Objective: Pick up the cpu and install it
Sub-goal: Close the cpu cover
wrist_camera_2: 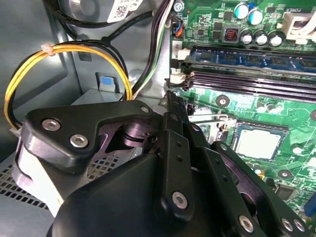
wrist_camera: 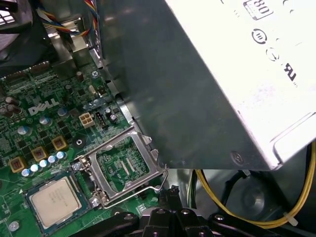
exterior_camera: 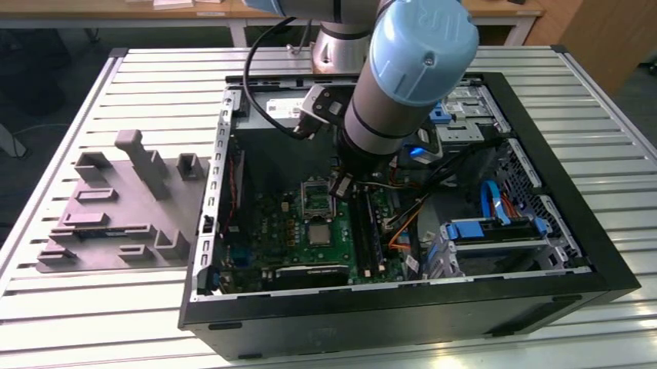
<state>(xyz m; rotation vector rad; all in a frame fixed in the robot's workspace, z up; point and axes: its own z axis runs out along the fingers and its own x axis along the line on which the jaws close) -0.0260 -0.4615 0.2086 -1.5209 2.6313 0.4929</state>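
Gripper: one, fingers together, holding nothing, tip near the wire lever | cpu: one, lay flat in its socket on the motherboard, apart from the gripper | one raised metal frame stood between them | one grey power-supply box hung close beside | yellow cables ran nearby

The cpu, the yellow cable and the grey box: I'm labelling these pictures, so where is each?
cpu (wrist_camera: 49, 202): first wrist view, middle of its silvery top.
yellow cable (wrist_camera_2: 74, 48): second wrist view, the bend of its loop.
grey box (wrist_camera: 197, 89): first wrist view, its plain grey side.
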